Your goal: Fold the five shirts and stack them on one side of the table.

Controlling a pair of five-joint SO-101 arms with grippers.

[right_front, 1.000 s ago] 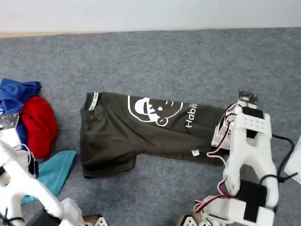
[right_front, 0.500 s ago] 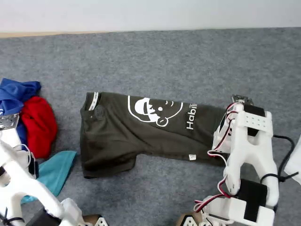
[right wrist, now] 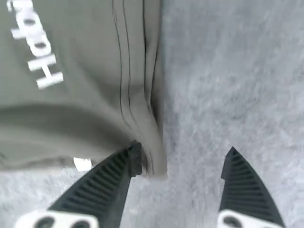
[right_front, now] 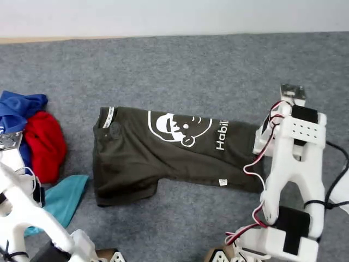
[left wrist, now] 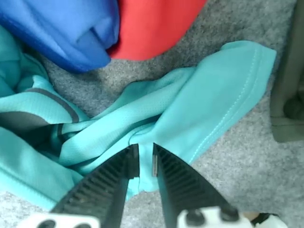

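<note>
An olive shirt with a white print lies folded lengthwise across the middle of the grey table. My right arm stands over its right end. In the right wrist view my right gripper is open just above the mat, one fingertip beside the hem of the olive shirt, holding nothing. My left gripper is shut low over a crumpled teal shirt. A red shirt and a blue shirt are bunched at the left edge.
The teal shirt lies between my left arm and the olive shirt's corner. A white cloth peeks in at the right edge. Bare grey mat stretches along the far side.
My right arm has drawn back to the right, off the olive shirt's right end. The shirt's right hem slid slightly left earlier and now lies still. The left arm has not moved.
</note>
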